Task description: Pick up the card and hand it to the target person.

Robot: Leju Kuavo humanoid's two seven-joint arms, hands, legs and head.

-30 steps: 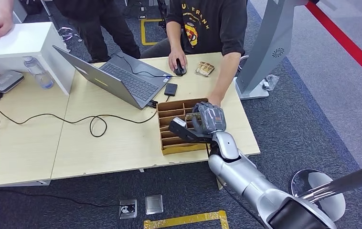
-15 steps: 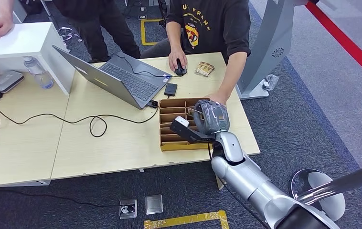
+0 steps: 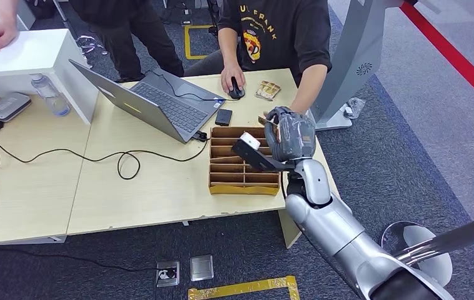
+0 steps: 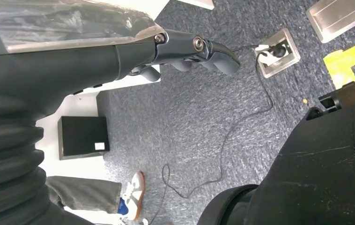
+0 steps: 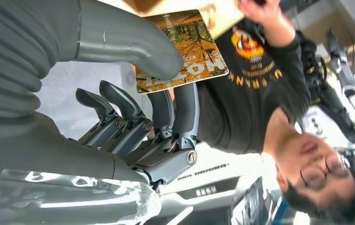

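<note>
My right hand (image 3: 288, 135) is raised above the far right corner of the cardboard divider tray (image 3: 241, 188). It pinches the card (image 5: 185, 51), which has an orange autumn picture, between the thumb and a finger; the other fingers (image 5: 119, 112) are curled below it. From the head view the card (image 3: 270, 122) sticks up edge-on at the hand's far side. A person in a black T-shirt (image 3: 278, 31) sits across the table, with one forearm (image 3: 305, 94) reaching down to just behind my hand. My left hand (image 4: 199, 51) hangs over the carpet, holding nothing.
An open laptop (image 3: 153, 100), a mouse (image 3: 235, 91) under the person's other hand, a small black box (image 3: 224, 117) and a pack of cards (image 3: 268, 89) lie on the table. A grey stand (image 3: 347, 62) rises at the right. A black cable (image 3: 97, 156) loops across the table.
My right hand has lifted off the tray with the card and moved almost straight up. The person's arm still reaches toward my hand.
</note>
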